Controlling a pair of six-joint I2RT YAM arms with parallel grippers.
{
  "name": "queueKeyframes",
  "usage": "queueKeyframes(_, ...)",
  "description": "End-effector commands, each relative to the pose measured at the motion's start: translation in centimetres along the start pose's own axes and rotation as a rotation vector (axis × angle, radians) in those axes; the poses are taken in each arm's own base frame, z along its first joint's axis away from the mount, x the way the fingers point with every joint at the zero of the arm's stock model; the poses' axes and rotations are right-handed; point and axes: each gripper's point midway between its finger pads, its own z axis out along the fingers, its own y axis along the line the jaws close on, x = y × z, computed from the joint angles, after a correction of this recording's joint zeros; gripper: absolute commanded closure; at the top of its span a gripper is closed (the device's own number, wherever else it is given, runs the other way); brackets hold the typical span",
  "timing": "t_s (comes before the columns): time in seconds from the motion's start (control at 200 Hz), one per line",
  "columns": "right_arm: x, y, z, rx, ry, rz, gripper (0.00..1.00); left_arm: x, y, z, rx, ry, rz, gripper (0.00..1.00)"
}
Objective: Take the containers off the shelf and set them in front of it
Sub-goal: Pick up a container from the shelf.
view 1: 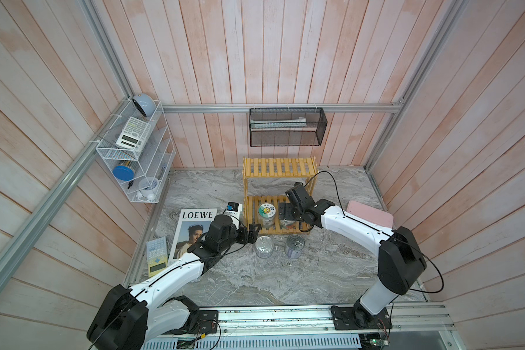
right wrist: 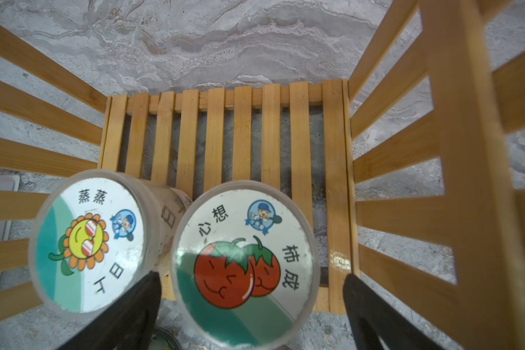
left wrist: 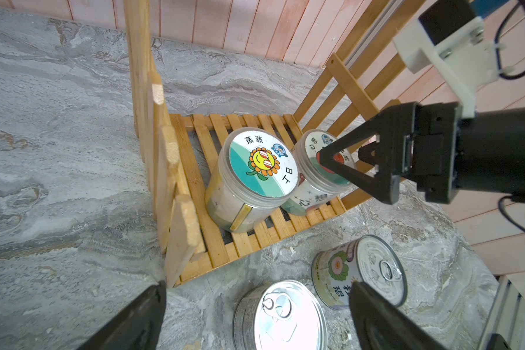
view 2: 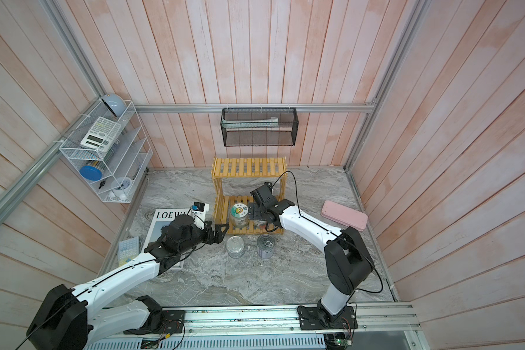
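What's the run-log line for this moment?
purple-label tin, second tin: table, before shelf | sunflower jar, tomato jar: lower tier | right gripper: open over tomato jar | left gripper: open, empty

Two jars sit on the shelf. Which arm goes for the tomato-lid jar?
Right. The right hand hangs open over the tomato-lid jar inside the shelf; the left hand sits outside, beside a tin.

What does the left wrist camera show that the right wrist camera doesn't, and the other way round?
Left wrist only: the pull-ring tops of the white tin and purple tin, standing before the shelf. Right wrist only: the whole tomato picture on the tomato jar; the left wrist view has it partly covered. Both: the sunflower jar and tomato jar side by side on the shelf's lower tier, with the right gripper open at the tomato jar.
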Motion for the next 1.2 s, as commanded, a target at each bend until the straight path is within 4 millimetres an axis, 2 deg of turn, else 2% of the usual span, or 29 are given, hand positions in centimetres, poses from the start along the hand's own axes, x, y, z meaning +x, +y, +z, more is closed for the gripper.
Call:
queueKeyframes(0.0,-1.2,0.7,0.1,0.007,-0.041,0.027,0.02,-1.1,-0.5,-0.3,0.02,-0.018,0.011,0.0)
queueKeyframes(0.26,-1.2,1.0,1.4,0.022,-0.033,0.039,0.02,-1.0,0.0,-0.5,0.01,-0.015,0.014,0.0)
queueKeyframes(0.845,1.1,0.5,3.4,0.053,0.036,0.053,0.02,-0.9,0.3,-0.5,0.01,-0.012,0.011,0.0)
queueKeyframes(1.0,1.4,0.2,3.5,0.067,0.051,0.063,0.08,-1.0,0.3,-0.6,0.009,-0.013,0.012,0.0)
queueKeyframes(1.19,1.4,0.1,3.4,0.067,0.055,0.063,0.21,-1.0,0.3,-0.7,0.01,-0.015,0.01,0.0)
